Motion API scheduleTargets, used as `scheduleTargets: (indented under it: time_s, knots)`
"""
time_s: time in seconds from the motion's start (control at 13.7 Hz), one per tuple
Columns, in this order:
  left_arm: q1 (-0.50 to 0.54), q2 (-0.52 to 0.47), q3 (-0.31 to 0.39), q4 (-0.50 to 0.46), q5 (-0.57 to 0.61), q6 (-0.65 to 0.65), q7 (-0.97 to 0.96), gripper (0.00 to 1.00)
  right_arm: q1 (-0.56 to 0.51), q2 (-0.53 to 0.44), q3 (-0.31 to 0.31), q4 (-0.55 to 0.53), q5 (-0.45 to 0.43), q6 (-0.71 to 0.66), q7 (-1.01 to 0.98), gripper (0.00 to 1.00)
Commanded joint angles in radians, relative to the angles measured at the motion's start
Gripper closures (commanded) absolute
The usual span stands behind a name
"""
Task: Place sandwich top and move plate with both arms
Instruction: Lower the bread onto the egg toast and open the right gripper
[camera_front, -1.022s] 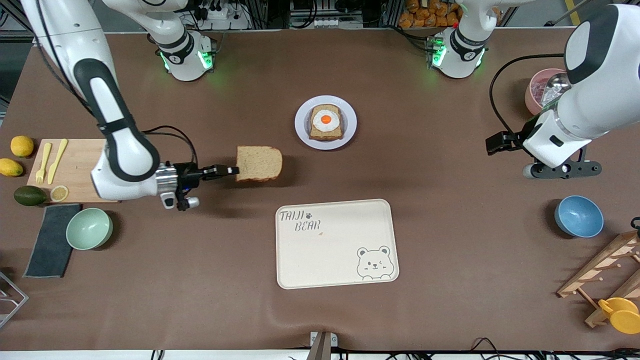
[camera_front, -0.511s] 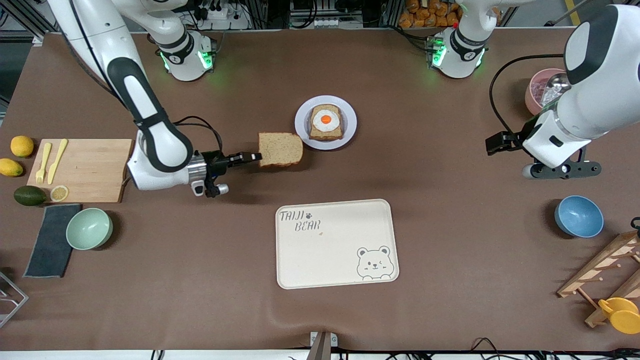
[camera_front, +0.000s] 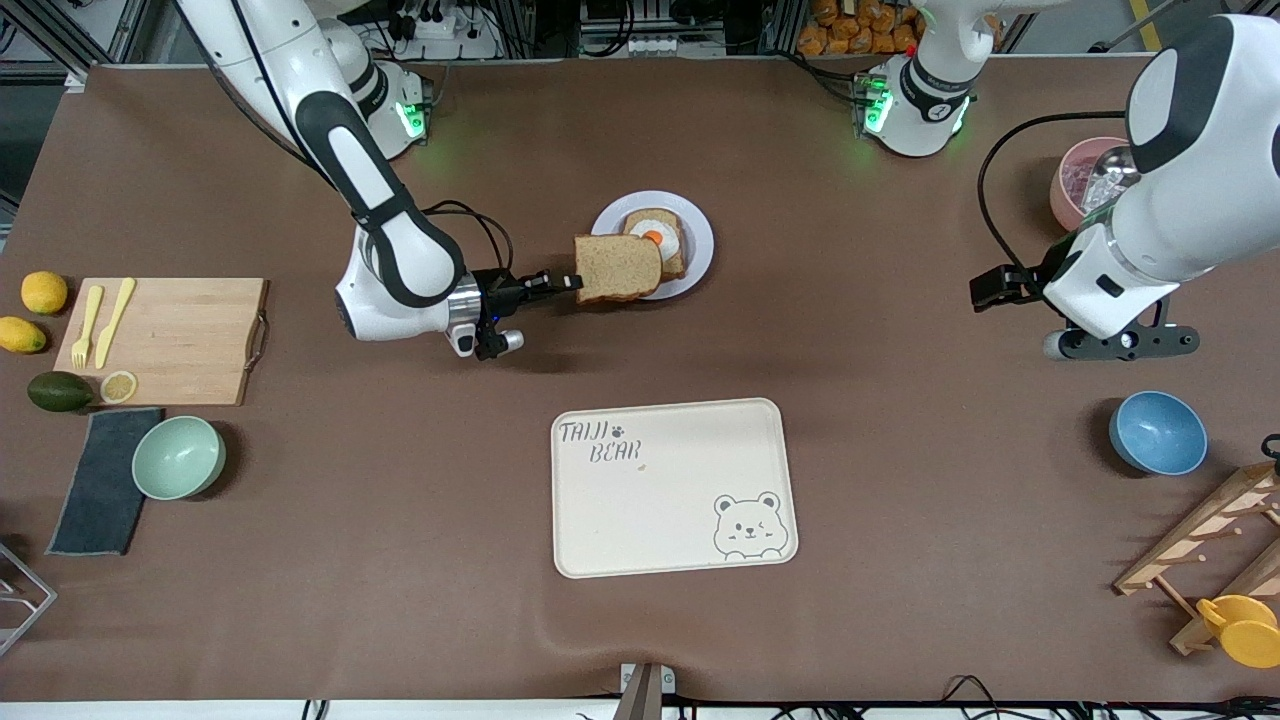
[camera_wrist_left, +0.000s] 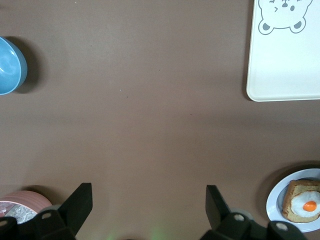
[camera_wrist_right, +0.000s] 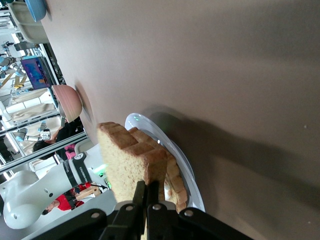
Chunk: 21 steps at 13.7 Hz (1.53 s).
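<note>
At centre frame of the front view, right hand (camera_front: 565, 284): clenched on one edge of the sandwich top (camera_front: 617, 268), held level in the air over the rim of the plate (camera_front: 700, 262) on the side toward the right arm's end of the tabletop.

Sandwich top: plain brown slice, covering part of the toast slice (camera_front: 672, 262) with fried egg (camera_front: 655, 235) that lies on the plate. Right wrist view shows the slice (camera_wrist_right: 131, 159) pinched between the closed fingers (camera_wrist_right: 138, 194), above the plate (camera_wrist_right: 186, 165).

Plate: small, round, pale; upper centre of the front view.

Tray (camera_front: 672, 487): cream, rectangular, bear drawing in one corner; lower centre, nearer the front camera than the plate; nothing on it.

Left hand (camera_front: 1120, 341): released, fingers spread wide, waiting over bare tabletop at the right of the frame.

Pink bowl (camera_front: 1074, 176): upper right, contents crinkled and shiny, unclear.

Blue bowl (camera_front: 1157, 432): right, nothing inside.

Green bowl (camera_front: 178, 457): lower left, nothing inside, beside a dark cloth (camera_front: 103, 482).

Cutting board (camera_front: 165, 340): left, carrying yellow fork (camera_front: 84, 327), yellow knife (camera_front: 115, 320) and a lemon slice (camera_front: 118, 386).
</note>
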Motion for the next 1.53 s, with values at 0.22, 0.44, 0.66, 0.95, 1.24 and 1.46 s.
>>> scheduleTargets:
  time_s: [0.22, 0.44, 0.66, 0.95, 1.24, 1.46]
  knots:
    - [0.005, -0.001, -0.004, 0.001, -0.018, 0.001, -0.011, 0.0, 0.083, -0.04, -0.01, -0.072, 0.141, 0.013, -0.044, 1.0]
    - [0.005, -0.001, -0.004, 0.001, -0.017, 0.001, -0.012, 0.0, 0.127, -0.042, -0.01, -0.084, 0.175, 0.036, -0.047, 1.0]
    - [0.002, -0.001, -0.004, 0.001, -0.017, 0.001, -0.012, 0.0, 0.175, -0.037, -0.01, -0.085, 0.216, 0.09, -0.049, 1.0]
    - [0.0, -0.001, -0.004, 0.001, -0.018, 0.0, -0.014, 0.0, 0.243, -0.031, -0.012, -0.084, 0.279, 0.159, -0.049, 1.0]
    - [-0.001, -0.003, -0.004, 0.001, -0.017, 0.0, -0.014, 0.0, 0.232, -0.028, -0.013, -0.085, 0.278, 0.153, -0.061, 1.0]
    - [-0.001, -0.001, -0.004, -0.008, -0.018, 0.001, -0.014, 0.0, 0.22, -0.03, -0.015, -0.085, 0.278, 0.15, -0.059, 0.77]
